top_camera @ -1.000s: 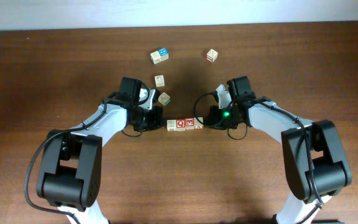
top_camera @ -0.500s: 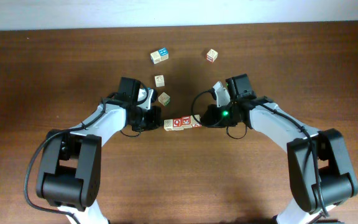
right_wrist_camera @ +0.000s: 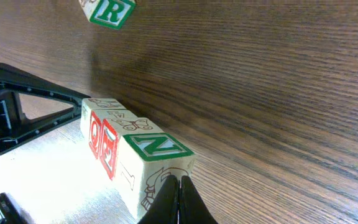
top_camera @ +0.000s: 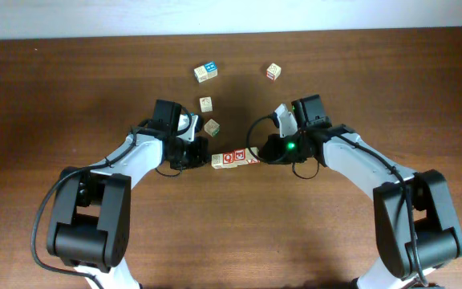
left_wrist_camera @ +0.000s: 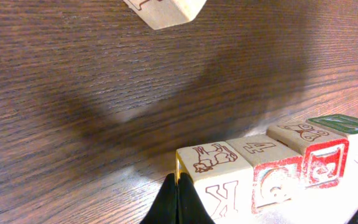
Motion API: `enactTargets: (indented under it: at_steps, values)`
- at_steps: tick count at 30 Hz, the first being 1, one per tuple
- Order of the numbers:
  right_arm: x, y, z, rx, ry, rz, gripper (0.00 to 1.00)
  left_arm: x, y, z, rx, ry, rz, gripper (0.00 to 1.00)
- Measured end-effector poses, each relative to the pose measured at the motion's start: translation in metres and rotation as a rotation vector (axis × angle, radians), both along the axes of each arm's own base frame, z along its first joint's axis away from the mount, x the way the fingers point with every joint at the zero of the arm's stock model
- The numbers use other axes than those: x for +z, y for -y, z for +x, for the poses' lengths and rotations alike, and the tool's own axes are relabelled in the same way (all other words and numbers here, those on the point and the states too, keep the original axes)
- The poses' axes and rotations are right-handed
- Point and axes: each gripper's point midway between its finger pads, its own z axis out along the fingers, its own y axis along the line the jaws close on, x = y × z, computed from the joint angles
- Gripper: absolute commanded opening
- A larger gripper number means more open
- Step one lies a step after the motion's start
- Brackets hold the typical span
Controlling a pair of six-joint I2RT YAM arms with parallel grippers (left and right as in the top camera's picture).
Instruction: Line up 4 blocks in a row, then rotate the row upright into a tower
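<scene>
Blocks (top_camera: 235, 158) lie in a tight row of four near the middle of the table (top_camera: 391, 88). Your left claw (left_wrist_camera: 178, 193) is pressed together against the row's 9 o'clock end. Your right claw (right_wrist_camera: 179, 196) is pressed together against its 3 o'clock end. Five loose cubes (top_camera: 206, 72) sit toward 12 o'clock.

A row of four blocks (top_camera: 235, 157) lies mid-frame on the bench (top_camera: 70, 72), tilted slightly up toward the right. The left end effector (top_camera: 202, 158) sits against its left end and the right end effector (top_camera: 263, 152) against its right end. Above the left end lies a loose block (top_camera: 212, 127), with a second loose block (top_camera: 205, 103) just above it. Higher still are an upper-left pair of touching blocks and an upper-right block (top_camera: 273, 71), well apart.
</scene>
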Motion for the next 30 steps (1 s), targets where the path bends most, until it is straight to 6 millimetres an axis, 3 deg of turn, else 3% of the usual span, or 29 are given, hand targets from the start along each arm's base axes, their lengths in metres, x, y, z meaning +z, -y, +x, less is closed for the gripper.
enactTargets:
  at_steps: [8,17,30]
  values:
    - [0.003,-0.001,0.0,0.002,0.008,0.001,0.04,0.0,0.0,0.0,0.0,0.0,0.0,0.0]
    - [0.017,-0.024,0.001,0.048,0.076,-0.063,0.04,-0.009,-0.012,0.0,0.026,-0.006,0.054,0.0]
    - [0.022,-0.033,0.003,0.056,0.117,-0.107,0.04,-0.011,-0.018,0.001,0.039,-0.007,0.071,0.0]
